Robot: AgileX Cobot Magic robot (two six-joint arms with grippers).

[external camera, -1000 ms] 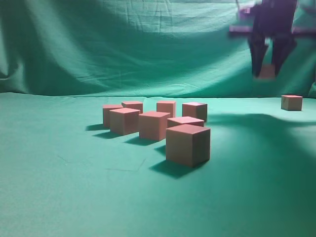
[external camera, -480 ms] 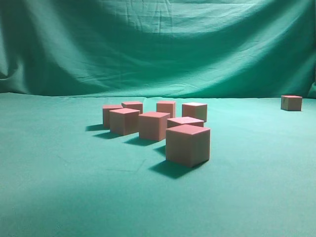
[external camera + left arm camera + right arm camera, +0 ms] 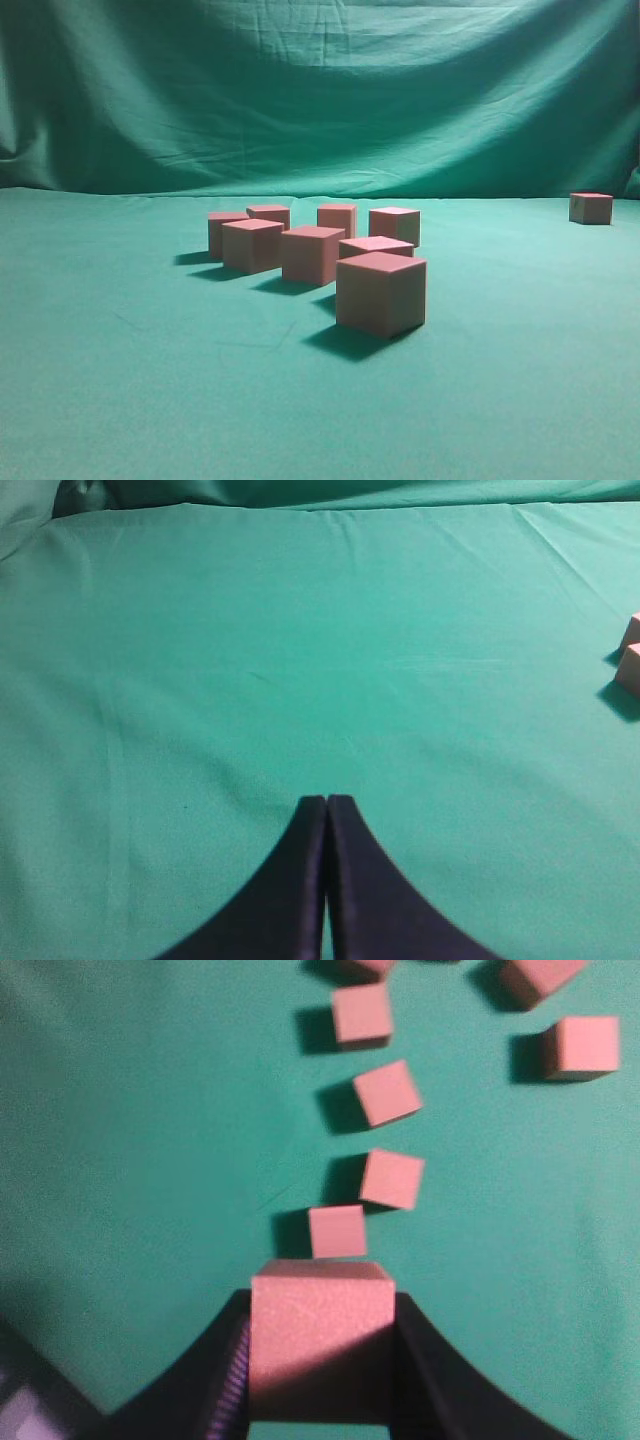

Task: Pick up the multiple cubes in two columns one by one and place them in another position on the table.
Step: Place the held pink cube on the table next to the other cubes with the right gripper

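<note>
- While the right gripper [image 3: 318, 1360] hangs high over the table, its two dark fingers [image 3: 430, 1360] stand partly apart, clamped on the sides of one plain salmon-red matte cube [image 3: 318, 1335].
- Left gripper [image 3: 326, 810]: dark fingers pressed together, nothing between them, low over bare cloth.
- Wide flat table of smooth green cloth [image 3: 120, 400]: bears every other cube.
- Cluster of eight salmon-red cubes [image 3: 313, 254] near the table's middle in the exterior view, in two loose columns; the nearest cube [image 3: 380, 291] looms largest.
- Lone salmon-red cube [image 3: 591, 207]: far right, well apart from the cluster.
- Upright creased green cloth backdrop [image 3: 320, 90] behind the table.
- Brands, labels, writing: no face shows anything readable.
</note>
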